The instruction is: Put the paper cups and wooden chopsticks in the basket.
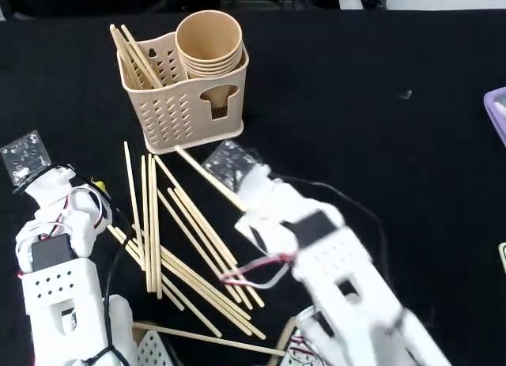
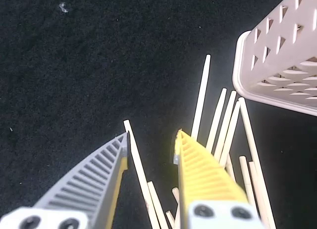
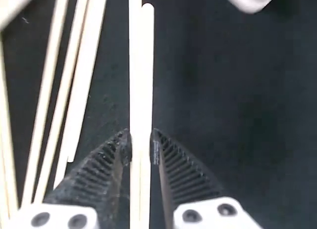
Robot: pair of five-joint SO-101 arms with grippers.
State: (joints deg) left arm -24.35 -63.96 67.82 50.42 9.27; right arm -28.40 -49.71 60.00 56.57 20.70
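Observation:
The beige basket (image 1: 186, 117) stands at the back with stacked paper cups (image 1: 209, 38) in one compartment and chopsticks (image 1: 136, 58) leaning in the other. Many loose wooden chopsticks (image 1: 178, 239) lie fanned on the black table in front of it. My right gripper (image 3: 139, 142) is shut on two chopsticks (image 3: 140, 66) that point toward the basket; the high view places this right gripper (image 1: 237, 194) just in front of the basket. My left gripper (image 2: 151, 140) is open low over the left side of the pile, one chopstick (image 2: 138, 164) running between its fingers.
The basket wall (image 2: 282, 66) is ahead and to the right of the left gripper. A purple object (image 1: 496, 109) sits at the table's right edge. One chopstick (image 1: 205, 338) lies crosswise near the arm bases. Bare black table stretches to the right.

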